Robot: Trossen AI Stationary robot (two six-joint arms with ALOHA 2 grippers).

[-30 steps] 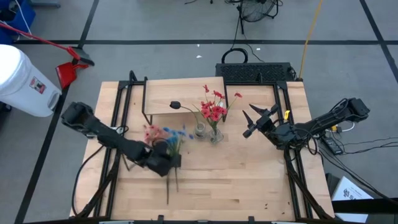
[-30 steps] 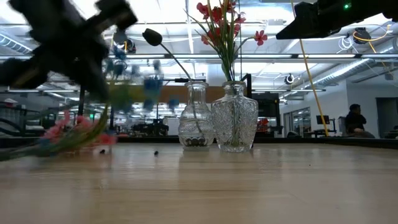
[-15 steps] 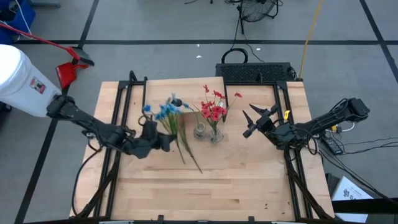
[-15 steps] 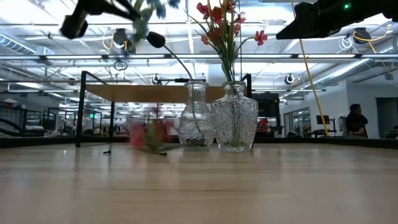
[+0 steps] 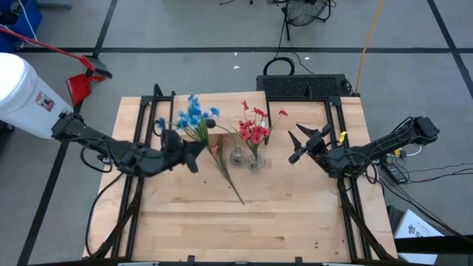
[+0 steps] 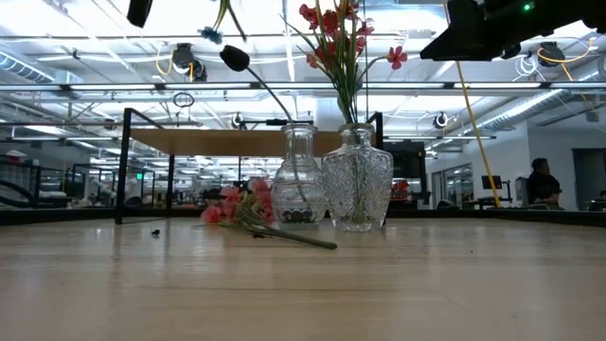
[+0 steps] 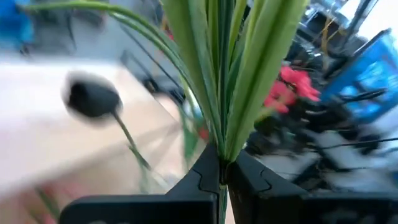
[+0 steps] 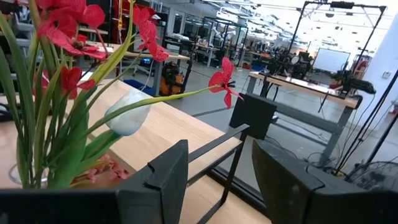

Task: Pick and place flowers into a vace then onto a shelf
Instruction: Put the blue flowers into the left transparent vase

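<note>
My left gripper (image 5: pixel 194 150) is raised above the table's left half, shut on the blue flowers (image 5: pixel 192 116), whose blossoms reach over the shelf (image 6: pixel 189 142). The pink bunch (image 6: pixel 232 203) lies flat on the table beside two glass vases, its stem (image 5: pixel 232 185) pointing to the near right. The right-hand vase (image 6: pixel 358 180) holds the red flowers (image 5: pixel 253 127) with a white bud (image 8: pixel 127 118). The left-hand vase (image 6: pixel 298 175) holds one dark-headed stem. My right gripper (image 5: pixel 299 145) hangs open to the right of the vases, holding nothing. My left gripper pinches the blue bunch's green stems (image 7: pixel 221 155) between its two fingers, which point nearly level and come from the table's left side. The bunch is lifted clear of the table. Its leaves and blossoms fan out past the fingertips toward the far edge.
Black rails (image 5: pixel 140 177) run along the table's left and right sides. The shelf stands on thin black legs at the far left behind the vases. Bare wood (image 5: pixel 281 222) lies across the near half. A person (image 6: pixel 542 185) is far off in the room.
My left gripper has risen and gone toward the far edge, rolling its wrist, and has carried the blue bunch up off the table. The pink bunch has slid rightward toward the vases and now lies still beside them. My right arm has kept still.
</note>
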